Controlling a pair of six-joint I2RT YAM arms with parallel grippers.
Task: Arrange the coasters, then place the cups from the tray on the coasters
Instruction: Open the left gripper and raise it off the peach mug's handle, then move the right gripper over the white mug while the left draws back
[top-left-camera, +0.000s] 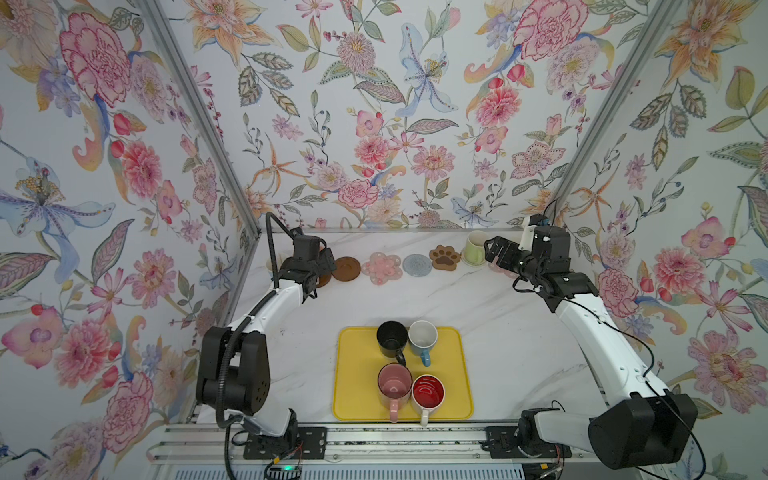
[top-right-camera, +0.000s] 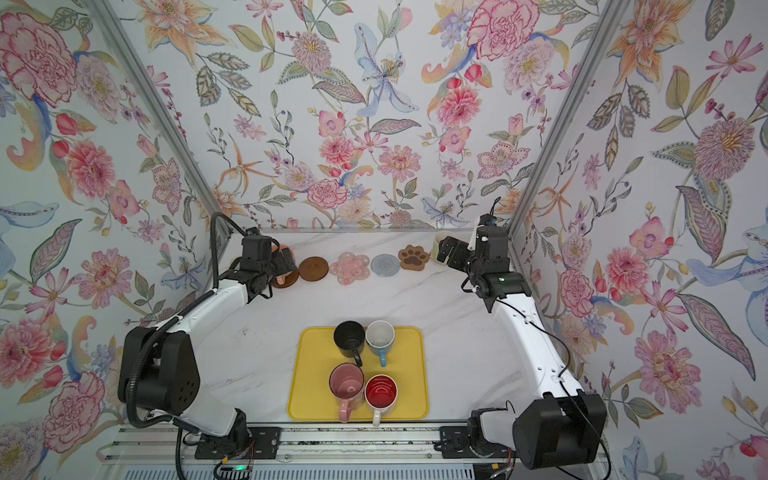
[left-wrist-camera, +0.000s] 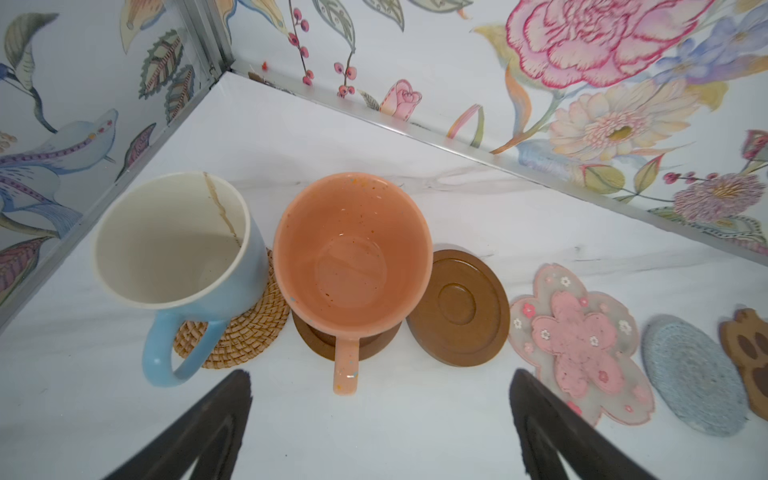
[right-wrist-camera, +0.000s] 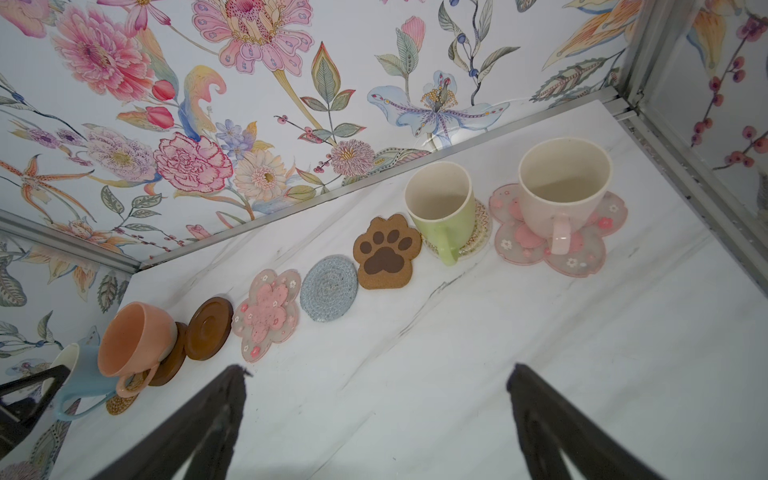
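My left gripper (left-wrist-camera: 380, 376) is open, just short of the handle of the peach cup (left-wrist-camera: 351, 249), which stands on a dark brown coaster (left-wrist-camera: 316, 345). Beside it a blue-handled cup (left-wrist-camera: 174, 237) sits on the rattan coaster (left-wrist-camera: 249, 332). The second brown disc (top-left-camera: 345, 269), a pink flower coaster (top-left-camera: 381, 268), the grey coaster (top-left-camera: 417, 264) and the paw coaster (top-left-camera: 444, 257) lie bare. My right gripper (right-wrist-camera: 376, 370) is open and empty, back from the green cup (right-wrist-camera: 440, 203) on a clear coaster (right-wrist-camera: 478, 241) and the pink-handled cup (right-wrist-camera: 561, 187) on a flower coaster (right-wrist-camera: 602, 232).
The yellow tray (top-left-camera: 353, 374) sits at the front middle and holds a black cup (top-left-camera: 391, 337), a blue-handled white cup (top-left-camera: 423, 336), a pink cup (top-left-camera: 394, 384) and a red-inside cup (top-left-camera: 428, 390). Floral walls close in the back and both sides.
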